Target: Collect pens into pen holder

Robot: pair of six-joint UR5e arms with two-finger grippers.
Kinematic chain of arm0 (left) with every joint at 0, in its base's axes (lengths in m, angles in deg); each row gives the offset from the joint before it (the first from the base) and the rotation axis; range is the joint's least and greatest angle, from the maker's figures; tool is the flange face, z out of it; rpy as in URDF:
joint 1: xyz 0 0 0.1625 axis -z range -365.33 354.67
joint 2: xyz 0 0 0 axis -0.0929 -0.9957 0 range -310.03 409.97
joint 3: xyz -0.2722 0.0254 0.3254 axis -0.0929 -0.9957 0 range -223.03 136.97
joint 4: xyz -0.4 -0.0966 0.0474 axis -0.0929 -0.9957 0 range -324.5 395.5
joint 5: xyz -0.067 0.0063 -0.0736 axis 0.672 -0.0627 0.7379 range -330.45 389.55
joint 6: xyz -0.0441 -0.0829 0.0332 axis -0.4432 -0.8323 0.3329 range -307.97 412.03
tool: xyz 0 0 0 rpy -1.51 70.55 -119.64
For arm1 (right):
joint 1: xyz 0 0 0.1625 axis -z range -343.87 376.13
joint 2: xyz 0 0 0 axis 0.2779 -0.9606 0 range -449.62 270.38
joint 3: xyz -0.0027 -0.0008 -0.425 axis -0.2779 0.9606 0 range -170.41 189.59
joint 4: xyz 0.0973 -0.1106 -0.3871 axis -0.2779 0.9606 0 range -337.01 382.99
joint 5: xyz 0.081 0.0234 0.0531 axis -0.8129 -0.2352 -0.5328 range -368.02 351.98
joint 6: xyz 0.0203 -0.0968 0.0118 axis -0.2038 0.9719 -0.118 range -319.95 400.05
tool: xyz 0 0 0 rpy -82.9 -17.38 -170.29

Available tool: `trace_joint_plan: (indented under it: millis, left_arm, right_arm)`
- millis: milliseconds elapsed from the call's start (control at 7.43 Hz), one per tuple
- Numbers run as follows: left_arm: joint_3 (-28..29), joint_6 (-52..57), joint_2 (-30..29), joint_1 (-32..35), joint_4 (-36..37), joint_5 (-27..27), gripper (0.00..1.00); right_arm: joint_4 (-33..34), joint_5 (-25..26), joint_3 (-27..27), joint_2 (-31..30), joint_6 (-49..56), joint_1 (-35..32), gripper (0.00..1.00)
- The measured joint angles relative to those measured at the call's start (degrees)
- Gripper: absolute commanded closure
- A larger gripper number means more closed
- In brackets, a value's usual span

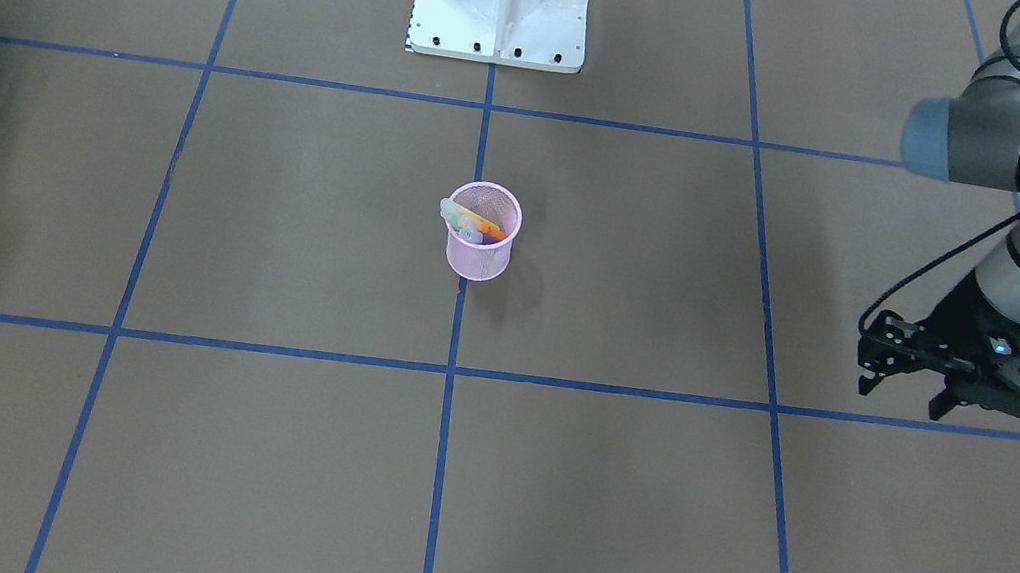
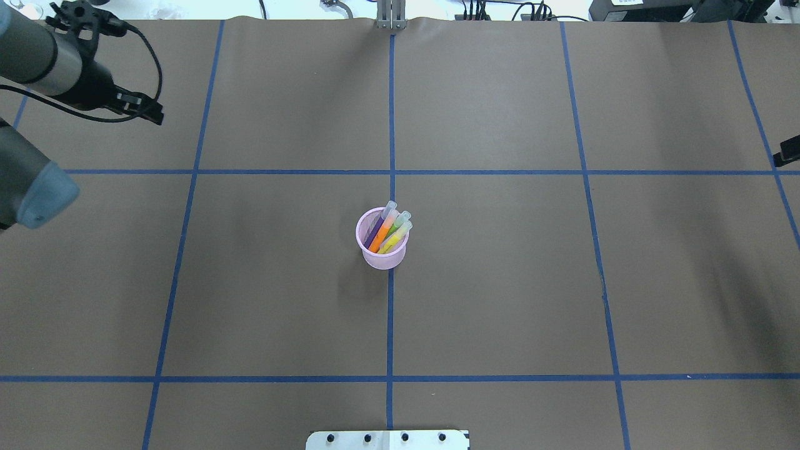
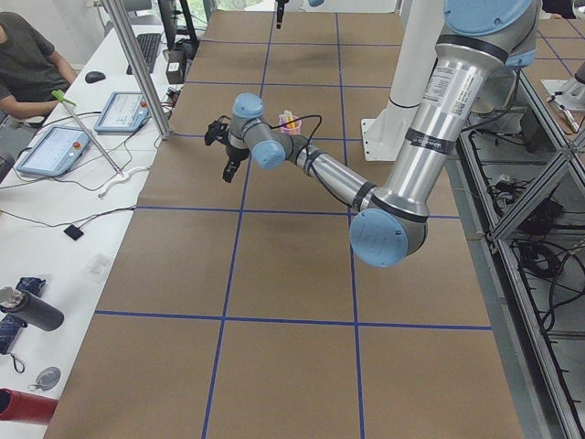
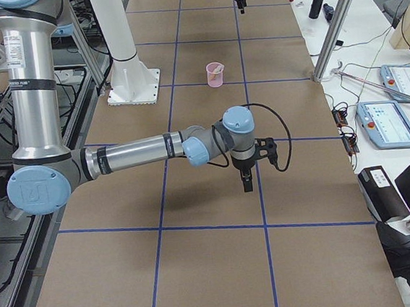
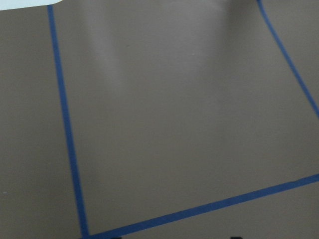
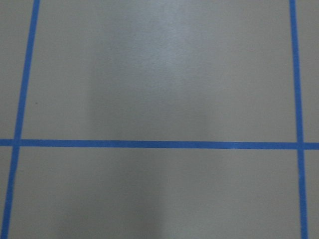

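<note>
The pink wire-mesh pen holder [image 2: 382, 256] stands upright at the table's middle on a blue tape line; it also shows in the front view [image 1: 478, 257]. The pens [image 2: 387, 228], purple, orange, green and yellow, stand leaning inside it with pale caps above the rim [image 1: 471, 220]. My left gripper [image 1: 901, 396] hangs open and empty far to the cup's side, above the table, also seen at the overhead view's top left [image 2: 147, 111]. My right gripper [image 2: 786, 152] is only a sliver at the overhead view's right edge; its near arm shows in the right side view [image 4: 246, 182]. It is open and empty.
The white robot base plate [image 1: 497, 32] sits at the robot's edge of the table. Blue tape lines [image 2: 391, 325] divide the brown table surface [image 2: 500, 281]. Both wrist views show mostly brown surface and tape. Operator desks with tablets [image 3: 55, 151] lie beyond the far edge.
</note>
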Motion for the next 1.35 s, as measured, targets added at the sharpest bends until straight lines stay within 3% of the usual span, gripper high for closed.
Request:
trace_joint_plan:
  millis: [135, 269, 538, 673, 942, 1077, 1346]
  left_arm:
    - [1.2, 3.2, 1.7, 3.6, 4.0, 5.8, 0.2]
    - [1.9, 5.6, 4.3, 7.2, 5.9, 13.3, 0.01]
    - [3.6, 6.5, 6.3, 12.6, 7.0, 20.9, 0.0]
    - [4.2, 8.3, 6.3, 14.4, 7.0, 19.7, 0.01]
    - [5.5, 18.4, 6.7, 16.8, 7.6, 10.7, 0.0]
    - [6.2, 20.7, 6.9, 17.6, 9.6, 10.0, 0.0]
    - [5.3, 19.8, 7.1, 20.1, 18.4, 14.3, 0.0]
  right_arm:
    - [0.3, -3.1, 4.8, 1.3, 6.2, -3.8, 0.01]
    - [0.8, -5.8, 8.4, 2.5, 9.9, -6.3, 0.01]
    - [4.5, -8.1, 10.1, 5.5, 11.7, -7.8, 0.01]
    - [5.7, -8.3, 9.6, 6.4, 11.6, -7.9, 0.01]
    - [6.5, -8.0, 9.3, 7.1, 11.7, -7.4, 0.01]
    - [6.5, -7.6, 9.2, 7.0, 12.1, -7.2, 0.01]
    - [6.2, -5.1, 8.1, 7.1, 12.3, -6.1, 0.01]
